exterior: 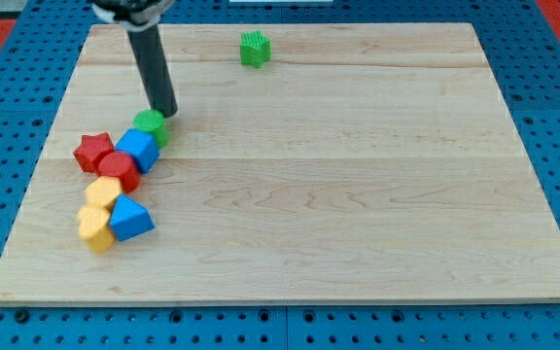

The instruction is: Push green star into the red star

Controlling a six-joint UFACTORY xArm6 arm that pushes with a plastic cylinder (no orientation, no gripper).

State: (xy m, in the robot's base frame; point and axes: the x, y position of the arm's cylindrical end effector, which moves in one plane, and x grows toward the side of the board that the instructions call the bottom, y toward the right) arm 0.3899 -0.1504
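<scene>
The green star point(255, 49) sits alone near the top of the frame, a little left of centre, well apart from everything else on the wooden tabletop point(358, 194). The red star point(92, 152) lies at the left of the frame, at the upper end of a cluster of blocks. Judging by that wide gap, the task is barely begun: the green star has the whole way down and to the left still to travel before it meets the red star.

The cluster runs diagonally at the frame's left. A round green block point(151, 125) is at its top, touching a blue block point(137, 150) below it; then a round red block point(120, 169) beside the red star, two yellow blocks point(98, 206) stacked toward the bottom, and a blue wedge-like block point(130, 220) just right of them.

The arm comes in from the upper left of the frame, its dark rod leaning slightly so that my tip point(166, 114) rests just at the upper right edge of the round green block, far from the green star. The end effector is a plain rod with nothing to spread or pinch, and it holds nothing.
</scene>
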